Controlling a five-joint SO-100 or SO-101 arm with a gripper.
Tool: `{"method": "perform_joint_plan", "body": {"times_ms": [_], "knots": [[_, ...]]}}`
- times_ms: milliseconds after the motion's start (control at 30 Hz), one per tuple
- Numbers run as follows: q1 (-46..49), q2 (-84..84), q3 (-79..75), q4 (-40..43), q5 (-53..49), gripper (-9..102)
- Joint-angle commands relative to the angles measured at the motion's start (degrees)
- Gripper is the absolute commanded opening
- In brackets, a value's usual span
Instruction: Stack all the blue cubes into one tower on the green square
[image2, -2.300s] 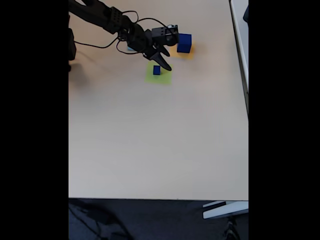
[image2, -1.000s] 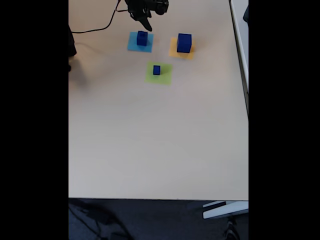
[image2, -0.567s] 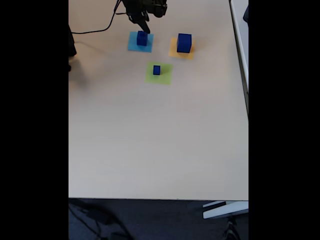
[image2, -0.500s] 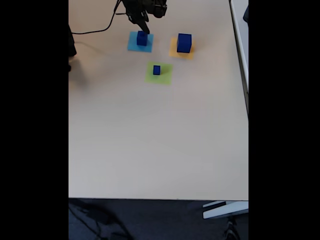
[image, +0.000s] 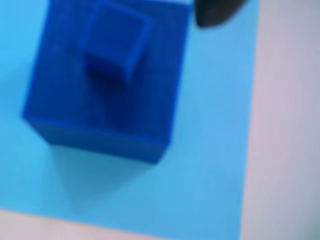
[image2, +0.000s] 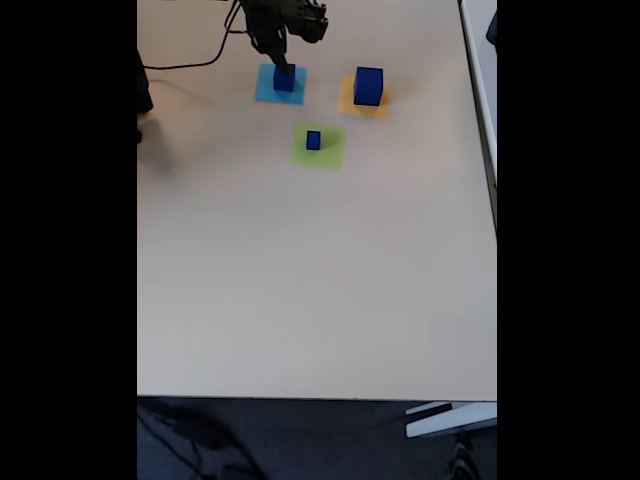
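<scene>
Tool (image2: 286, 66) at the worktop's (image2: 300, 280) far edge, directly over the mid-sized blue cube (image2: 285, 79) on the light-blue square (image2: 266, 90); it is part open. Largest cube (image2: 368, 86) stands on the orange square (image2: 352, 105), smallest cube (image2: 313, 140) on the green square (image2: 330, 155). Near worktop is open.
</scene>
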Motion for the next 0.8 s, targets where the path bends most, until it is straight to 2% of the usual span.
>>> {"method": "perform_joint_plan", "body": {"times_ms": [0,233,767], "knots": [[0.5,3.9,0.2,1.0,0.3,20],[1.5,2.9,0.4,1.0,-0.1,21],[1.5,-3.7,-9.8,4.2,-1.5,21]]}}
